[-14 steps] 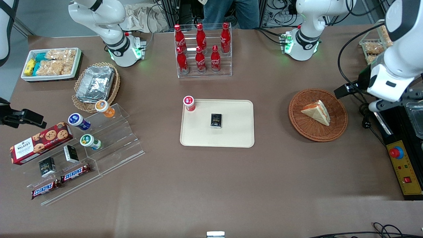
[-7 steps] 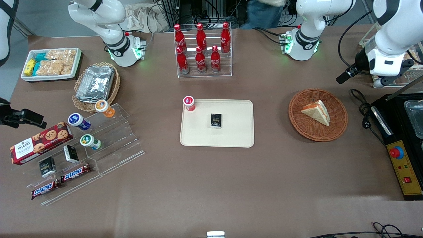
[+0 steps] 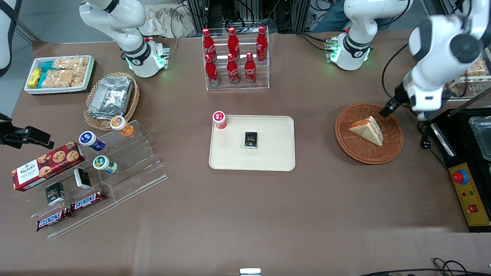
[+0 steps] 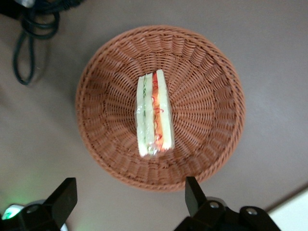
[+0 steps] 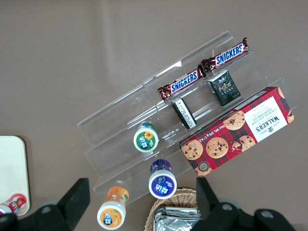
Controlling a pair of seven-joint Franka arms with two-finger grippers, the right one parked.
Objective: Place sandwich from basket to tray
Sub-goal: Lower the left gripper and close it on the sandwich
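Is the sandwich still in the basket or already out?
In. The sandwich lies in the middle of the basket; the open end effector hangs above, touching nothing, and the tray holds no sandwich.

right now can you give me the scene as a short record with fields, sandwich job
sandwich: lying in the basket, wrapped, filling edge facing the wrist camera
basket: round reddish-brown wicker, toward the working arm's end of the table
tray: cream, mid-table, holds a small black box and a red-capped cup at one corner
tool: above the basket, fingers open, touching nothing
task state: sandwich not yet gripped
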